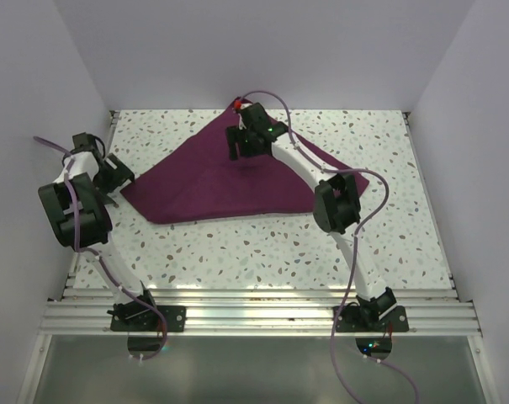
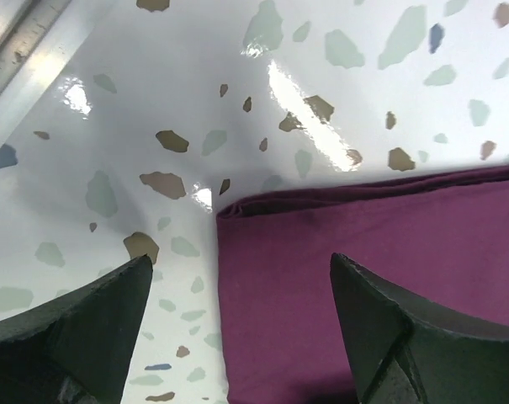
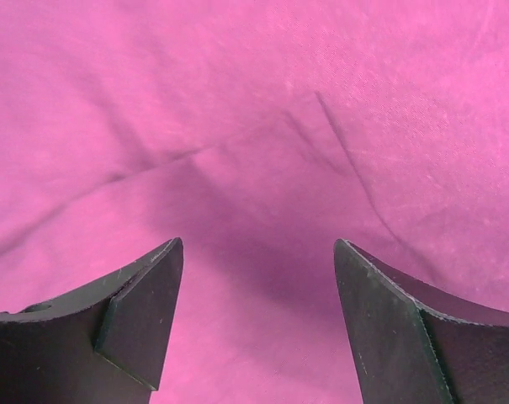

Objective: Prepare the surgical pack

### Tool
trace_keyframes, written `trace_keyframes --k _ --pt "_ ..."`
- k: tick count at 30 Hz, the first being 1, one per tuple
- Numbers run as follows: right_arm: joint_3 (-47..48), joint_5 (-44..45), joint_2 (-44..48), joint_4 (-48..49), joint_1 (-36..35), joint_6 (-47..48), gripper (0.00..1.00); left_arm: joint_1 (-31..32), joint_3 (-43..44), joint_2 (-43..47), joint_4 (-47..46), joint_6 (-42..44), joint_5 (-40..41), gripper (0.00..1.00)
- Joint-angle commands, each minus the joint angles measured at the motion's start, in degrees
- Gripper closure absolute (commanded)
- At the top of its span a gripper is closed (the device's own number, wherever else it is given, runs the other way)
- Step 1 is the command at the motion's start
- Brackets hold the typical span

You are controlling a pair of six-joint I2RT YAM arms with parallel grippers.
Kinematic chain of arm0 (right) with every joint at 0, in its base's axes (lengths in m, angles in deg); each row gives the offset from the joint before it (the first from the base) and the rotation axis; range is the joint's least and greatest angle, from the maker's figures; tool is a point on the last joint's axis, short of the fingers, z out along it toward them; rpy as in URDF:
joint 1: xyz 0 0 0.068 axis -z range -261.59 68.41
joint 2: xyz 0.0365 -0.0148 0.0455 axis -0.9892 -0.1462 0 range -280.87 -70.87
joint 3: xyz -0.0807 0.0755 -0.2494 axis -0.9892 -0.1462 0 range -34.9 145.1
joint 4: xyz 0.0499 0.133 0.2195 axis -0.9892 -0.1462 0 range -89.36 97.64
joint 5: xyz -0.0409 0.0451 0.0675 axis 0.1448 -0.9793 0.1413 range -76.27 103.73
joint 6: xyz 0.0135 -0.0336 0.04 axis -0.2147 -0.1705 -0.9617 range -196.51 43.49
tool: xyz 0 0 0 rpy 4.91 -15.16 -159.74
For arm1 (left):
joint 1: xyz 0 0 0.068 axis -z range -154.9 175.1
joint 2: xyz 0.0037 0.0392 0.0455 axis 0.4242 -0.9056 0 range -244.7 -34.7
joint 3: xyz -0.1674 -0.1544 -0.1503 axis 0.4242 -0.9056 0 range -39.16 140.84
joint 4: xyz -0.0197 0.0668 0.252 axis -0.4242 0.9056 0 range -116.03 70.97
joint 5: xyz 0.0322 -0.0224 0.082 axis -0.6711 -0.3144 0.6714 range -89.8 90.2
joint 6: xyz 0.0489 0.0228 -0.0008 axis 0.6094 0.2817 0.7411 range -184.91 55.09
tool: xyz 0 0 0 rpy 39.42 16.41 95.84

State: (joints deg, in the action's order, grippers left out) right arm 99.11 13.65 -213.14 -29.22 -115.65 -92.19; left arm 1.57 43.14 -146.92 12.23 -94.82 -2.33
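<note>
The surgical pack shows as a dark purple cloth (image 1: pixel 205 187) folded into a triangle on the speckled table; the tray, gauze, packets and instruments are hidden. My left gripper (image 1: pixel 118 175) is open beside the cloth's left corner, which lies between its fingers in the left wrist view (image 2: pixel 338 278). My left gripper there (image 2: pixel 241 269) holds nothing. My right gripper (image 1: pixel 244 145) is open just above the cloth's upper part. In the right wrist view the creased cloth (image 3: pixel 254 151) fills the frame and my right gripper (image 3: pixel 258 252) is empty.
The white speckled table (image 1: pixel 262 248) has a metal rail along its left edge (image 2: pixel 18 50) and a rail frame at the near edge (image 1: pixel 254 307). White walls close in the back and both sides. A small red thing (image 1: pixel 236 104) peeks at the cloth's top corner.
</note>
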Motion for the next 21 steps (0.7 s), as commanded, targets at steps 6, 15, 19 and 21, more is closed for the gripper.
trace_keyframes --k 6,15,19,21 --pt "4.23 -8.18 0.52 -1.28 1.37 -4.97 0.29 -0.90 2.78 -2.91 -2.31 2.40 -4.33 0.11" --pt "3.80 -8.62 -3.27 2.41 1.37 -9.01 0.57 -1.08 1.37 -1.77 -2.23 1.79 -4.51 0.14" --pt "0.99 -9.85 -3.71 1.18 1.37 -8.05 0.65 -1.08 1.19 -1.68 -2.31 1.61 -5.03 0.14" --pt "-3.31 -10.64 -1.87 1.70 1.28 -8.05 0.69 -1.17 1.19 -1.51 -2.40 1.61 -5.38 0.15"
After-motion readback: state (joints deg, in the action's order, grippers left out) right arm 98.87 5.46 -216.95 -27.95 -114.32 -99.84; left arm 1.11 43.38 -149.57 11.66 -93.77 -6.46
